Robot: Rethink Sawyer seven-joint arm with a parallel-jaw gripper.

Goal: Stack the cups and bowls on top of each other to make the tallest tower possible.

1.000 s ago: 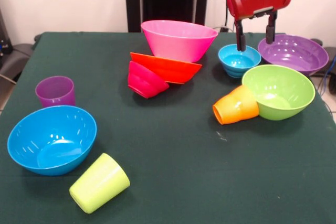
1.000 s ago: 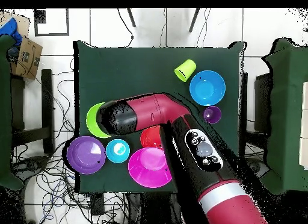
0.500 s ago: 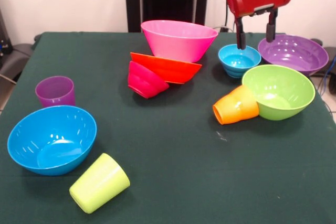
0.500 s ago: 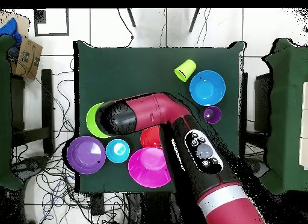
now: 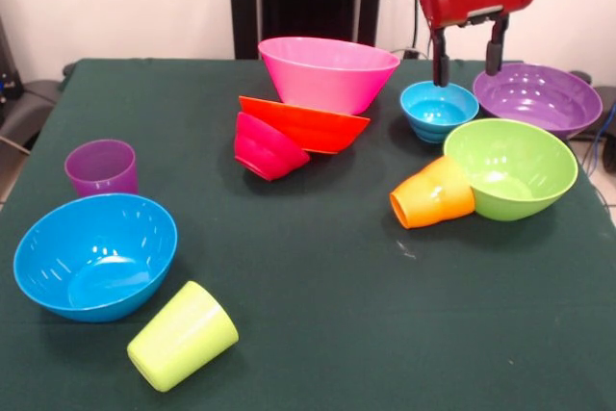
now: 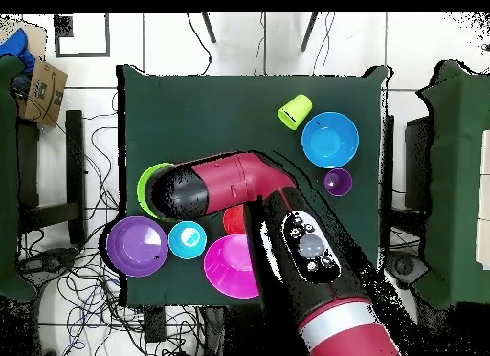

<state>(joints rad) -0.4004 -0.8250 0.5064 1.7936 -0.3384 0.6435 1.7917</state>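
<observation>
Two parted fingers (image 5: 469, 52) hover above the green bowl and orange cup.

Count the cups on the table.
3. Translucent purple plastic cup upright at front view's left; lime green cup on its side, near edge; ridged orange cup tipped against the green bowl.

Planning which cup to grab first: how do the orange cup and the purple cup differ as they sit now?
The orange cup lies on its side, base toward the camera in the front view; the purple cup stands upright. The orange cup touches the lime green bowl; the purple cup stands free, apart from the large blue bowl. The orange is opaque, the purple translucent. Both are small handleless tumblers.
</observation>
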